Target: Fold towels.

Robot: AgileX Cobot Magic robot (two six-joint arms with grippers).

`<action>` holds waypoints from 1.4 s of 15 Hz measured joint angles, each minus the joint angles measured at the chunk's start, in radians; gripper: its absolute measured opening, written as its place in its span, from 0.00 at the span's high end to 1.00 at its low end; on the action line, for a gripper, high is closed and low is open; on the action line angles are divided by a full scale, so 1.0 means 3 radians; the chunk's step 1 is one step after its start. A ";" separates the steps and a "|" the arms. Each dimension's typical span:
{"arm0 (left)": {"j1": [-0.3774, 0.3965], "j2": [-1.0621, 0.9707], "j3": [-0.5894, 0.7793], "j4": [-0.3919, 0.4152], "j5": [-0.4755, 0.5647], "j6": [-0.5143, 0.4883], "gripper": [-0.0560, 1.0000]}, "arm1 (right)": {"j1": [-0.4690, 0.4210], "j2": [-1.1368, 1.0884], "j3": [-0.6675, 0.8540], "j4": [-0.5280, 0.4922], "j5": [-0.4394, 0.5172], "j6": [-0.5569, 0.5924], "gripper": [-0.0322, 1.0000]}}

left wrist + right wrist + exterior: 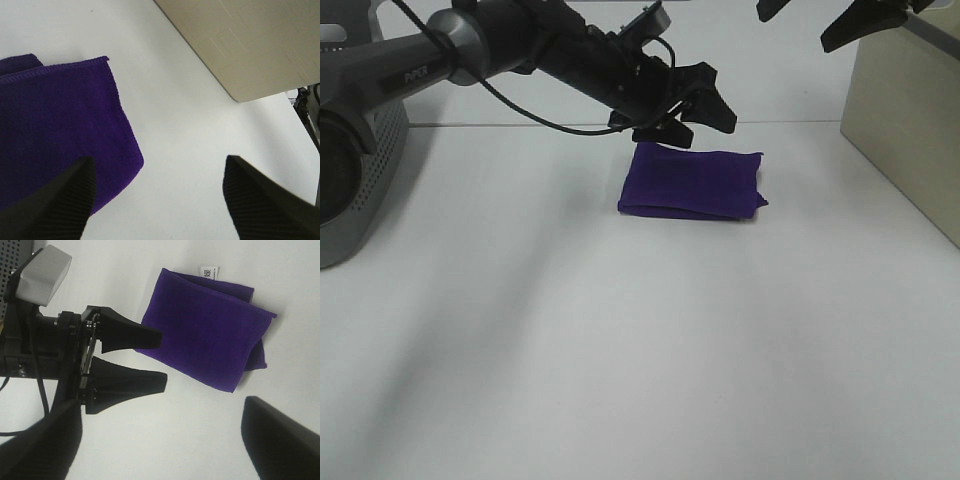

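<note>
White tabletop; folded purple towel; both end effectors released, empty.

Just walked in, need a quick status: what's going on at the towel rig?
The purple towel lies folded on the white table, small white tag showing at one edge. The left claw hangs open just above the towel's far edge, gripping nothing. The right claw is up high beside the beige box, open and empty. Neither arm is touching the cloth.
</note>
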 joint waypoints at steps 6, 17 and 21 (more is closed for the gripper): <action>0.0567 -0.0610 0.0010 0.1287 0.0663 -0.0590 0.23 | 0.0000 -0.0063 0.0000 -0.0387 0.0003 0.0103 0.15; 0.1270 -0.2290 0.1357 0.3010 0.0973 -0.1230 0.21 | -0.0007 -0.2297 0.1397 -0.1460 -0.0003 0.0537 0.15; 0.1370 -0.3700 0.3083 0.2943 0.0780 -0.1233 0.21 | -0.0007 -0.3460 0.2277 -0.1363 0.0000 0.0560 0.15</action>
